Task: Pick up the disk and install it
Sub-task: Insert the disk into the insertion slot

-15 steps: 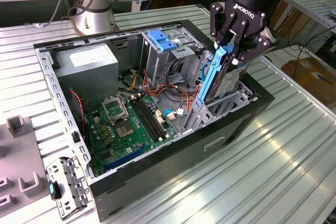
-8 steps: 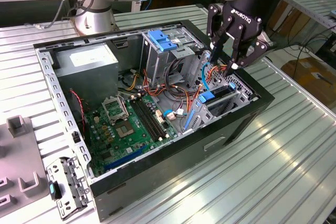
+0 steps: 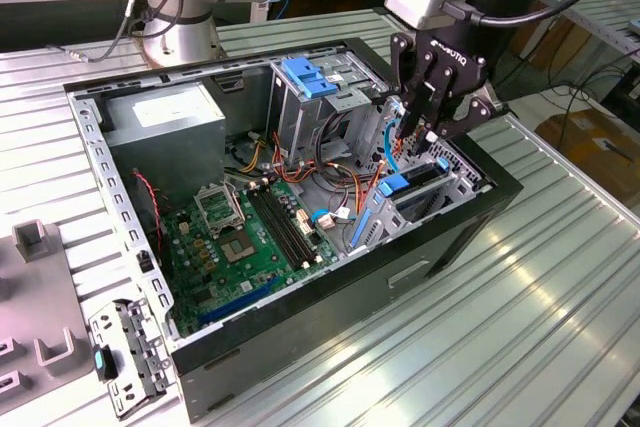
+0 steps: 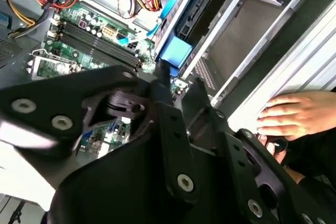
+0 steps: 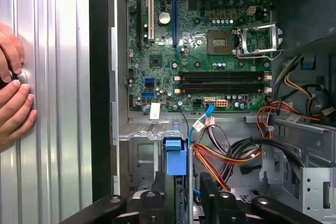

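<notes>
Claw (image 3: pixel 412 139) hovers, jaws apart and empty, just above the disk (image 3: pixel 418 182) — standing on edge in the drive bay (image 3: pixel 455 187) — where loose cables (image 3: pixel 350 175) alongside might snag a descending jaw.

Dull black tool, shiny metal and bright plastic

The gripper (image 3: pixel 413 135) is dull black, with small shiny silver screws. Right under it sits a smooth blue plastic tab (image 5: pixel 175 157) in a bare grey metal cage (image 3: pixel 452 179). Next to the tool, the wires (image 5: pixel 220 153) have smooth red, orange and yellow plastic skins. Further from it, the green board (image 3: pixel 240 237) looks glossy. The case (image 3: pixel 400 277) has 2 looks: smooth black outside, plain grey metal inside. Around it, the table (image 3: pixel 520 327) is ribbed, shiny metal. Far from the tool, the grey metal box (image 3: pixel 165 119) has a white paper sticker.
</notes>
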